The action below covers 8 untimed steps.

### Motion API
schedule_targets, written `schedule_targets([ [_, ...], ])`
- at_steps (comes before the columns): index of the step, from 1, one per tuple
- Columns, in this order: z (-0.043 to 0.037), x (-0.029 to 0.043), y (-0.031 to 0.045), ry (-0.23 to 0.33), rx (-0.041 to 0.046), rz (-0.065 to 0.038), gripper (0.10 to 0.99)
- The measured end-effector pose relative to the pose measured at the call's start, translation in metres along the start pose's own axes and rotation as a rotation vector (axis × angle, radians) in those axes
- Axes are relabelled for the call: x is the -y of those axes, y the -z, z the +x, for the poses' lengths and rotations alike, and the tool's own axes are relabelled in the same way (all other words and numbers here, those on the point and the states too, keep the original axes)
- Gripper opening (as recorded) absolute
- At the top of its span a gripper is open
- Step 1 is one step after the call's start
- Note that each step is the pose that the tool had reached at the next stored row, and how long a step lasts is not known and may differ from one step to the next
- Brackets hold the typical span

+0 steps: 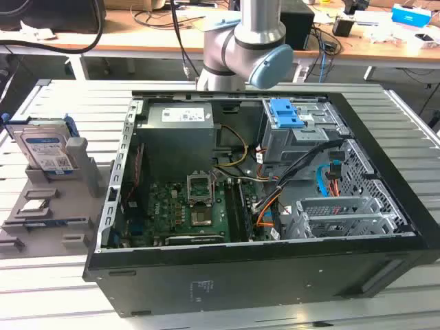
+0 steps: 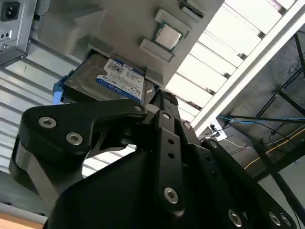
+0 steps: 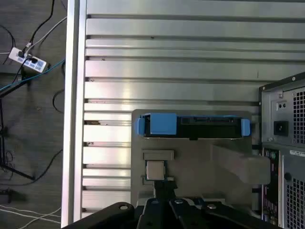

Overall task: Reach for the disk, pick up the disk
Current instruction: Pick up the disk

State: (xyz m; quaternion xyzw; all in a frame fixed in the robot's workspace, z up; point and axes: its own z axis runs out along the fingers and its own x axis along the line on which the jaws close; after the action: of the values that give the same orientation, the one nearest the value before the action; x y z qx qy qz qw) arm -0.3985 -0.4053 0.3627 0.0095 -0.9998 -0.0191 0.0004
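Hovering above the grey holder [image 1: 75, 199], the gripper [image 2: 159, 102] is well short of the disk [image 1: 45, 148] and carries nothing that shows.

The disk stands on edge in the holder's slot, on the exterior view's left of the open computer case [image 1: 275, 275]. In the first wrist view its blue-framed upper edge [image 3: 205, 121] lies beyond a small chip [image 3: 155, 170]. The gripper is closed. The disk looks rigid, dense for its size and smooth-faced, so probably slippery and sensitive to knocks. The best hold seems to be a firm, centred pinch across the two flat faces near the exposed upper edge.
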Motion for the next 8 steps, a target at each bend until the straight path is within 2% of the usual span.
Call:
schedule_targets([
  [1,0.0000,0.0000,0.0000,0.014,-0.0006,0.000,0.106],
  [3,0.0000,0.0000,0.0000,0.085,-0.0033,0.000,0.106],
  [8,0.0000,0.0000,0.0000,0.213,-0.0082,0.000,0.106],
])
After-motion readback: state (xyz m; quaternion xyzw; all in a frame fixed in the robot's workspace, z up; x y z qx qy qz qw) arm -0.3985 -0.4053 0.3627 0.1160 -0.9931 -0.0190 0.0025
